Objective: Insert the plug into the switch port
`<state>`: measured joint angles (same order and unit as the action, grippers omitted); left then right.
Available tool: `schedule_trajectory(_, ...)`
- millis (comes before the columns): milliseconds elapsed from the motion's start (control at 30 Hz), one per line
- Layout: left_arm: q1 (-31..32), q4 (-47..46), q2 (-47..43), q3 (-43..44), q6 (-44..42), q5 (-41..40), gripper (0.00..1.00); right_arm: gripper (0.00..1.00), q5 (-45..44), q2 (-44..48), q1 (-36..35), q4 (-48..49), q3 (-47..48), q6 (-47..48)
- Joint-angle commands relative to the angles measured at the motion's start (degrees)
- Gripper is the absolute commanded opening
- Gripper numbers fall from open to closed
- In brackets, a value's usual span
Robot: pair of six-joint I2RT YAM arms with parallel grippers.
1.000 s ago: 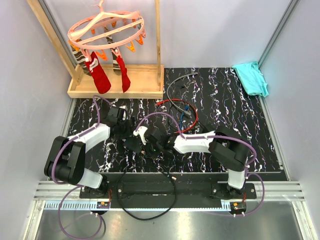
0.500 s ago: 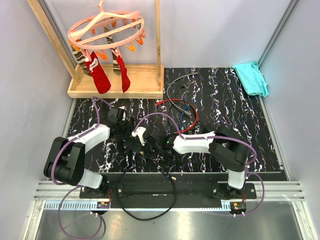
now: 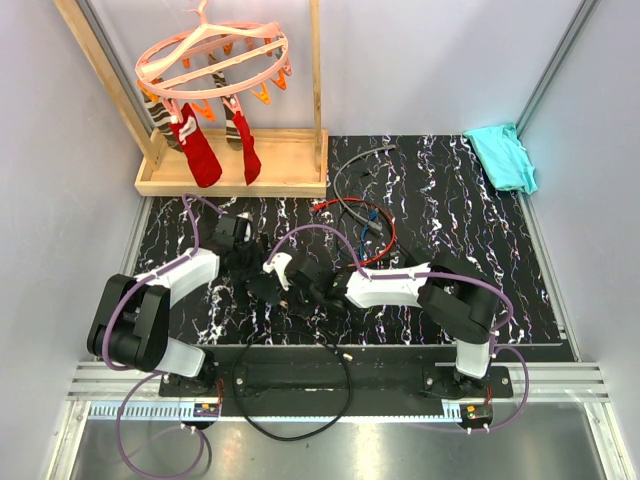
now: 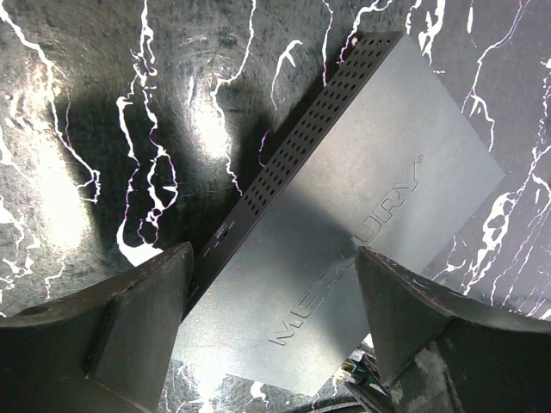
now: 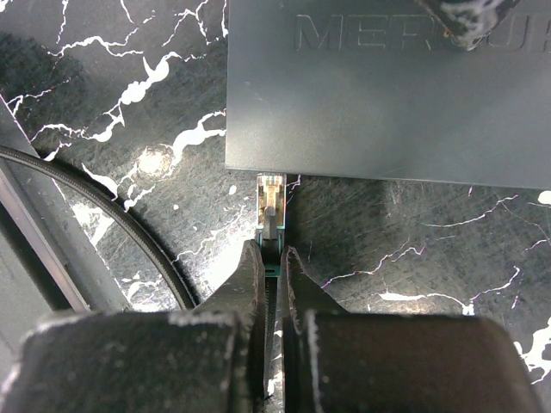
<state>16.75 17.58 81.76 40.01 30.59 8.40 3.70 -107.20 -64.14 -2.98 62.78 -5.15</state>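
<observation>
The switch (image 4: 362,198) is a flat matte black box with "MERCURY" embossed on top, lying on the marbled black mat; it also shows in the right wrist view (image 5: 387,95). Its ports are hidden along its thin edge. My left gripper (image 4: 274,254) is open, its fingers (image 4: 129,318) spread on either side of the box's near corner; contact is unclear. My right gripper (image 5: 271,249) is shut on a clear plug (image 5: 272,202) with a teal boot. The plug's tip meets the box's edge near its left corner. In the top view both grippers (image 3: 250,262) (image 3: 300,285) meet mid-mat.
A black cable (image 5: 129,241) curves across the mat left of my right gripper and loops over the front rail (image 3: 300,400). Loose red and black wires (image 3: 360,210) lie behind. A wooden rack with a sock hanger (image 3: 215,60) stands back left; a teal cloth (image 3: 505,155) back right.
My right gripper with the plug has edged slightly left toward the switch. The left arm has barely moved.
</observation>
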Motion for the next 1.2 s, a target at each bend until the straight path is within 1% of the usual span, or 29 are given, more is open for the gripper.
schedule_trajectory(0,-0.05,0.79,0.07,-1.43,1.23,2.41,0.82,0.00,0.43,0.06,-0.72,1.84,2.96,0.67)
schedule_trajectory(300,0.03,0.61,0.16,-1.34,1.49,2.58,0.82,0.00,1.92,-0.82,-1.07,1.05,3.92,1.46)
schedule_trajectory(767,0.21,0.43,-0.19,-2.13,3.07,2.85,0.81,0.00,-5.81,-0.12,-1.16,2.37,3.58,-0.21)
schedule_trajectory(833,0.65,0.26,-0.37,-2.65,4.47,2.76,0.80,0.00,-7.39,-0.12,-1.16,2.37,3.05,0.05)
schedule_trajectory(867,0.91,0.17,-0.46,-2.83,4.91,3.28,0.80,0.00,-8.01,0.06,-1.16,4.80,2.70,0.22)
schedule_trajectory(967,2.23,-0.18,-0.46,-3.45,6.67,3.46,0.79,0.00,-9.76,0.59,-1.51,7.10,1.20,1.19)
schedule_trajectory(1100,4.07,-0.36,-1.07,-4.32,9.05,3.02,0.73,0.00,-13.36,1.90,-1.95,8.69,-0.20,1.81)
schedule_trajectory(1167,4.60,-0.27,-1.60,-5.03,10.54,2.85,0.69,0.00,-15.38,2.69,-2.22,9.40,-0.73,1.54)
